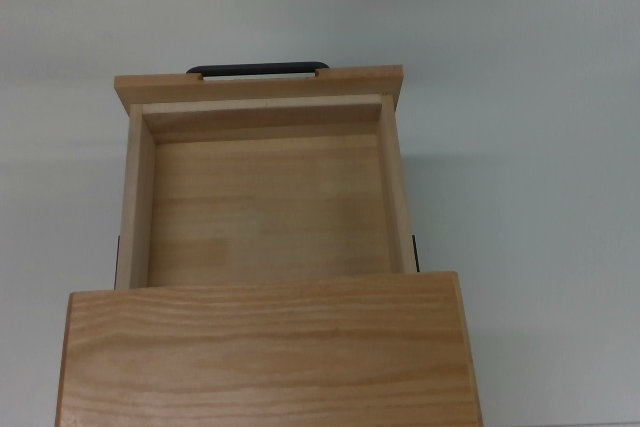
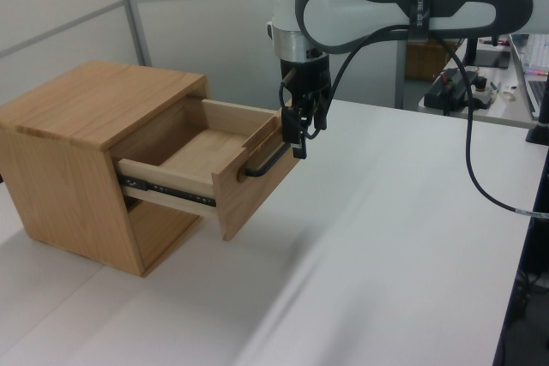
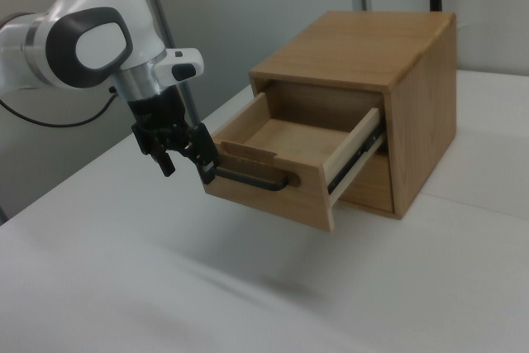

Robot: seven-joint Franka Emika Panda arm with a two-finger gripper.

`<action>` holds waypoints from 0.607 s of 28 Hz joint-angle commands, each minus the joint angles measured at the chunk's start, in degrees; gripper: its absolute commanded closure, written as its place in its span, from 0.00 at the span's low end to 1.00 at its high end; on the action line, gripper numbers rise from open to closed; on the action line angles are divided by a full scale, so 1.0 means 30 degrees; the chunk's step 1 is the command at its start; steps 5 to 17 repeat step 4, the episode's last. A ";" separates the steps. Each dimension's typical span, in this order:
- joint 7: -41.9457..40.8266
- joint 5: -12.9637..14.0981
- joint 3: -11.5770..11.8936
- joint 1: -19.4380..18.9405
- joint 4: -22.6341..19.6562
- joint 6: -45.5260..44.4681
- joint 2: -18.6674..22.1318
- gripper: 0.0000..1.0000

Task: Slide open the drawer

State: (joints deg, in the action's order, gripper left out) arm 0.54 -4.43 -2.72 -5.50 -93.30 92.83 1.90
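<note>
The cabinet (image 2: 81, 156) stands on the bench (image 2: 360, 255). The drawer (image 2: 214, 160) juts out of the cabinet's front, with the gripper (image 2: 294, 130) just beyond the drawer's handle (image 2: 268, 161).

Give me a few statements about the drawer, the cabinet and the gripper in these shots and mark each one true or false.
1. The drawer is pulled well out of the cabinet. True.
2. Something lies inside the drawer. False: only bare wood shows in it in the top view.
3. The gripper is clear of the handle and open. True.
4. The handle is a round wooden knob. False: it is a long thin black bar.
5. The cabinet lies on its side. False: it stands upright on the white table.
</note>
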 commanded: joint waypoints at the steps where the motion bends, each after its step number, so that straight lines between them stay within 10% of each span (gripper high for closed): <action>1: 0.0377 0.0072 0.0057 -0.0158 0.0543 -0.0504 -0.0282 0.00; 17: 0.0377 0.0072 0.0057 -0.0129 0.0572 -0.0475 -0.0282 0.00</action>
